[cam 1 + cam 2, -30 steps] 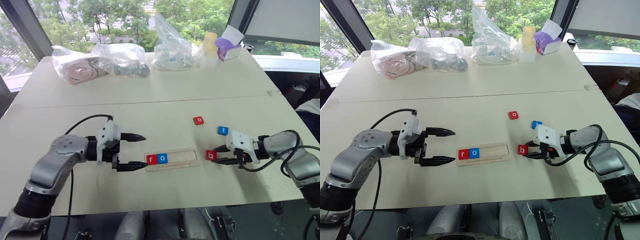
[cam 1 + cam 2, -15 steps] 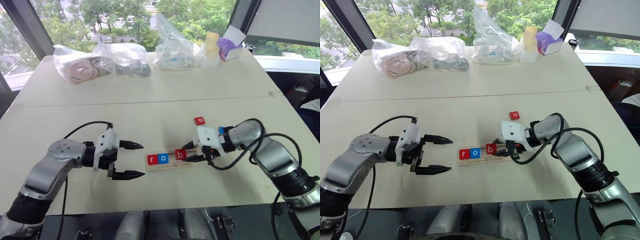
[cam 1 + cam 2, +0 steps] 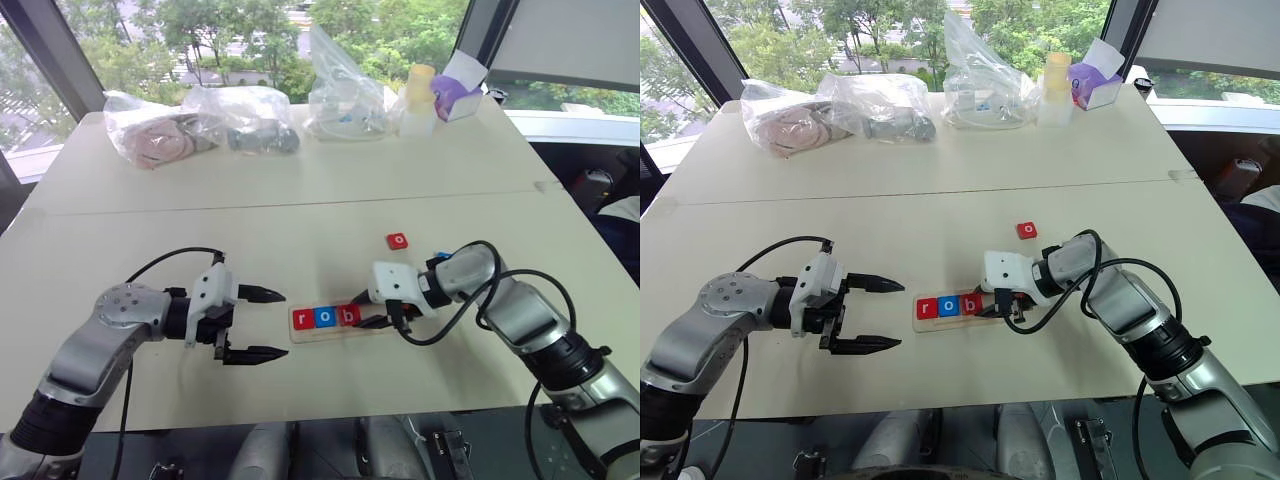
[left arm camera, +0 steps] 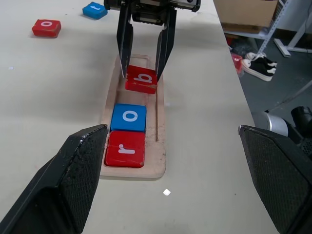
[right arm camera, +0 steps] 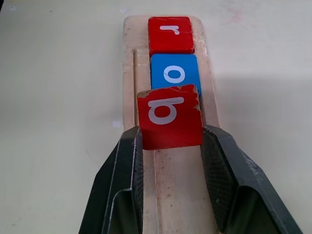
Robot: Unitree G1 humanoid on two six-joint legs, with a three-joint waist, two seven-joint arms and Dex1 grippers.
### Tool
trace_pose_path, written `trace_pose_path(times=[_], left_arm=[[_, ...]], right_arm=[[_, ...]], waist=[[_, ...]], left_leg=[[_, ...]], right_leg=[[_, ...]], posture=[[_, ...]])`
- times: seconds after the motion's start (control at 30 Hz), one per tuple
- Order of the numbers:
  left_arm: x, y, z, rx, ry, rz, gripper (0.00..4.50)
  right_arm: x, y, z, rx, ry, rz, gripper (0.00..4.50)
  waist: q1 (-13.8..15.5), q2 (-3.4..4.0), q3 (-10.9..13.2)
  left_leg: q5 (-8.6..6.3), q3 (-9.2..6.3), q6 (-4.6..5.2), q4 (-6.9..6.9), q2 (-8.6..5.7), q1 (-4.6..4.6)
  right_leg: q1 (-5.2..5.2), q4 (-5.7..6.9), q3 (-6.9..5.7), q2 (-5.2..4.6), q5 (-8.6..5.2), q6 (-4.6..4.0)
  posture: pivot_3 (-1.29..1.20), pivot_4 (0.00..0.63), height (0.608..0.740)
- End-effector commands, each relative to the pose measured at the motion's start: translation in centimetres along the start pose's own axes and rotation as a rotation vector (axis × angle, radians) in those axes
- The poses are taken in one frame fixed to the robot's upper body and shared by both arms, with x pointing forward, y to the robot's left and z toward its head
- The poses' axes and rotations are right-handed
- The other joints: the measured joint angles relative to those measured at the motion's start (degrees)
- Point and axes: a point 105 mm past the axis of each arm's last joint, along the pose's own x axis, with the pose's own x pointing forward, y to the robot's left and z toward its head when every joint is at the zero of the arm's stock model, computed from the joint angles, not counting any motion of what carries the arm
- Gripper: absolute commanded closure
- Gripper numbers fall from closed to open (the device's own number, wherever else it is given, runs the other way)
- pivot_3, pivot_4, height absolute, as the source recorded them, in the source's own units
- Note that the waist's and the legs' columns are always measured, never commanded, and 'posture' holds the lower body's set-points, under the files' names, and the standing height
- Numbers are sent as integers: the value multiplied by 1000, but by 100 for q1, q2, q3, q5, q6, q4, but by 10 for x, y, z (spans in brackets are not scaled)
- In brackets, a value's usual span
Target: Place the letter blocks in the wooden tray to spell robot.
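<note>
The wooden tray (image 4: pixel 160 148) lies on the table in front of me, with a red r block (image 3: pixel 303 319) and a blue o block (image 3: pixel 325 317) side by side at its left end. My right gripper (image 3: pixel 358 311) is shut on a red b block (image 5: pixel 169 115). It holds the block tilted just over the groove, against the blue o. A red o block (image 3: pixel 397 241) and a blue t block (image 4: pixel 95 9) lie loose on the table beyond the tray. My left gripper (image 3: pixel 285 322) hangs open and empty just left of the tray.
Clear plastic bags (image 3: pixel 245 118), a pale bottle (image 3: pixel 418 100) and a purple-and-white box (image 3: pixel 460 85) stand along the table's far edge. A seam runs across the tabletop behind the loose blocks.
My right gripper has carried the red b block leftward from the table beside the tray's right end to over the groove next to the blue o. The left gripper has moved slightly down and toward the table's front edge.
</note>
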Motion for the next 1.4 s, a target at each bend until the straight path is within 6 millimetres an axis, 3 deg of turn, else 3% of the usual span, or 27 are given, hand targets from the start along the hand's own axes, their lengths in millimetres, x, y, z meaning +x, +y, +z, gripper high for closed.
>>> trace_pose_path(times=[0.03, 0.33, 0.57, 0.73, 0.93, 1.0, 1.1, 1.27, 1.4], left_arm=[[3, -3, 8, 48, -15, -4, 0], [4, -3, 7, 49, -15, 4, 0], [4, -2, 7, 48, -19, 11, 0], [5, -2, 7, 49, -21, 16, 0], [6, -4, 7, 46, -24, 13, 0], [6, -3, 7, 46, -24, 17, 0], [7, -3, 7, 46, -26, 19, 0], [9, -3, 7, 47, -32, 19, 0], [11, -1, 9, 50, -37, 20, 0]], right_arm=[[1, -3, 5, -36, -8, -15, 3398], [4, -4, 5, -34, -10, -17, 3398], [6, -7, 7, -33, -18, -18, 43], [1, -11, 13, -31, -39, -46, 43], [-24, -46, 15, -1, -64, -259, 43], [-42, -78, 4, 96, -56, -468, 43], [-60, -101, -15, 247, -29, -654, 43], [-71, -113, -42, 453, 61, -875, 43], [-66, -109, -51, 624, 62, -940, 43]], waist=[[1, 0, 0], [1, 0, 0], [0, 0, 0], [-1, 0, 0], [-2, 0, 0], [-2, 0, 0], [2, 0, 0], [-1, 0, 0], [-16, 1, 0]], left_leg=[[0, 0, 0, 0, 0, 0], [0, 0, 0, 0, 0, 0], [1, 0, -1, 0, 0, 0], [1, 0, -1, 0, 0, 0], [1, 1, -2, 0, 0, 0], [1, 0, -3, 0, 0, 0], [4, 1, -6, -2, 0, 0], [4, 2, -7, -10, 0, -3], [7, 4, -12, -14, 1, -7]], right_leg=[[0, 0, 0, 0, 0, 0], [0, 1, 0, 1, 0, 0], [-1, 1, 0, 2, 1, 0], [0, 1, 0, 2, 1, 0], [-1, 2, 0, 2, 2, -1], [-1, 2, 0, 2, 3, -3], [-4, 2, 1, 2, 6, -8], [-12, 3, 4, 1, 7, -11], [-26, 13, 11, 5, 10, -15]], posture=[[0, 150, 740], [0, 150, 740], [0, 150, 740], [0, 150, 740], [0, 150, 740], [0, 150, 740], [0, 150, 740], [0, 150, 740], [0, 150, 740]])
